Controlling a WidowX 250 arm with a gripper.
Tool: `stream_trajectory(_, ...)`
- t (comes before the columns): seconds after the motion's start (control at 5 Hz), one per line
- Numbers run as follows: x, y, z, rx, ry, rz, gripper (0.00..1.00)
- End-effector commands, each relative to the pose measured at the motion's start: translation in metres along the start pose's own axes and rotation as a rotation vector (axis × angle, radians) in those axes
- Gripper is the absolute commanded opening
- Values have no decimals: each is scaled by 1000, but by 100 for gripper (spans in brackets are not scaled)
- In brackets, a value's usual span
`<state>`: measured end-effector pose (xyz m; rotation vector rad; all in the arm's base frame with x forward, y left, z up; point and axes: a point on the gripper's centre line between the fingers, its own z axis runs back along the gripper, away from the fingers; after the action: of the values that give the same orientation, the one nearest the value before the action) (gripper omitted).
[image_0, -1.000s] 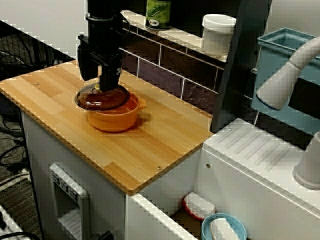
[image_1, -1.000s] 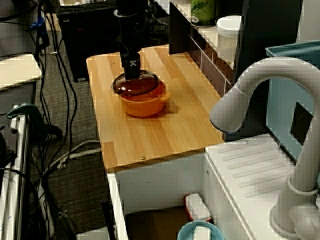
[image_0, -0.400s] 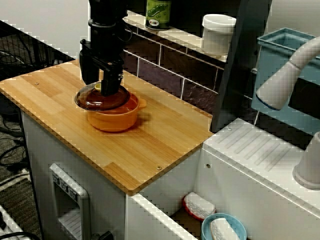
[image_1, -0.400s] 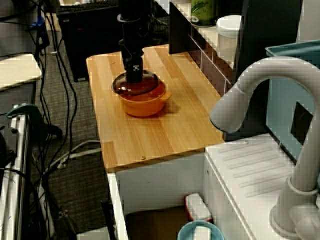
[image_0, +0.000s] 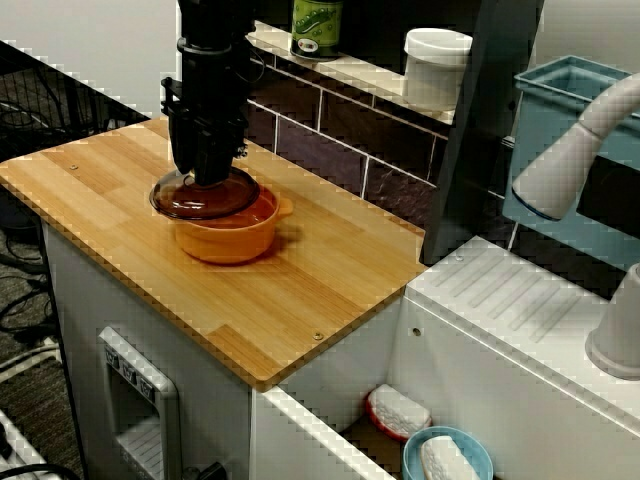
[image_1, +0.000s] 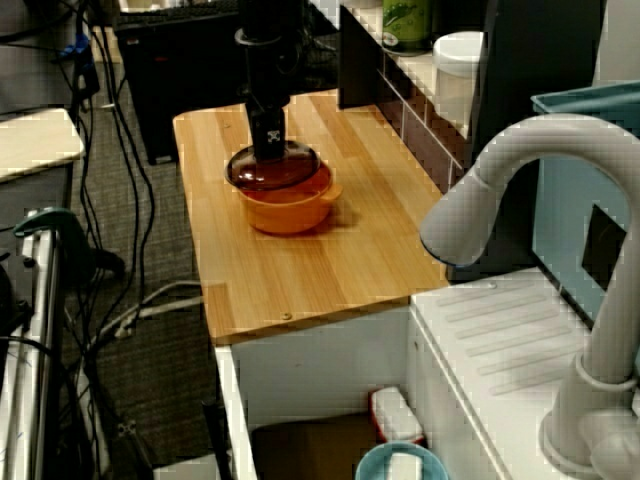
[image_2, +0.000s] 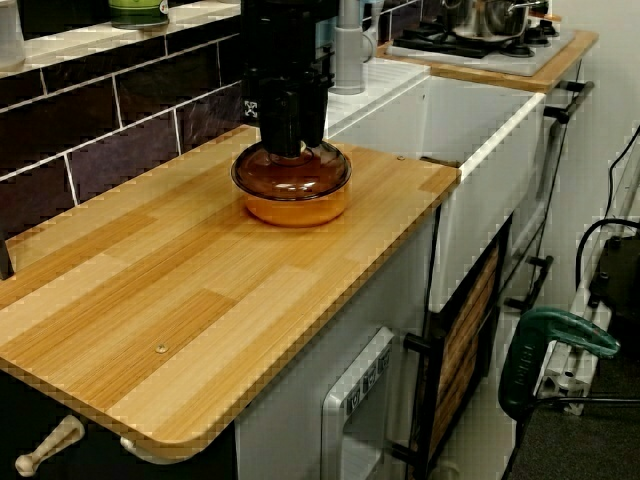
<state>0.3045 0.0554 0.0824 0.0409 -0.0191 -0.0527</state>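
My black claw (image_0: 208, 170) is down on the round brown glass lid (image_0: 205, 197), which lies flat, knob up, on the orange pot (image_0: 228, 238) towards the back of the wooden desk (image_0: 300, 290). It grips the knob. The two high views show the lid sitting off-centre; the low view along the desk hides that.

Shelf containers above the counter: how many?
2. A green-labelled jar sits on the shelf behind the hand, which grips the glass lid; a white tub stands farther along, beside the dark post. Others may be hidden out of frame.

One camera looks down across the wooden counter (image_0: 330, 275), another from behind the faucet (image_1: 480, 190), a third low from the far end; all share the orange pot (image_0: 228, 238).
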Motion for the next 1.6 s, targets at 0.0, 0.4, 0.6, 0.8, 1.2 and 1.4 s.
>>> stream_trajectory(0.0,-4,5,15,10,-47,-5,0)
stream_trajectory(0.4,-7,8,19,3,-50,-1,0)
stream_trajectory(0.6,-9,9,21,-2,-51,0,0)
stream_trajectory(0.8,-9,11,21,-3,-51,3,0)
stream_trajectory(1.2,-12,14,17,2,-50,3,0)
stream_trajectory(1.4,-13,18,14,2,-50,6,0)
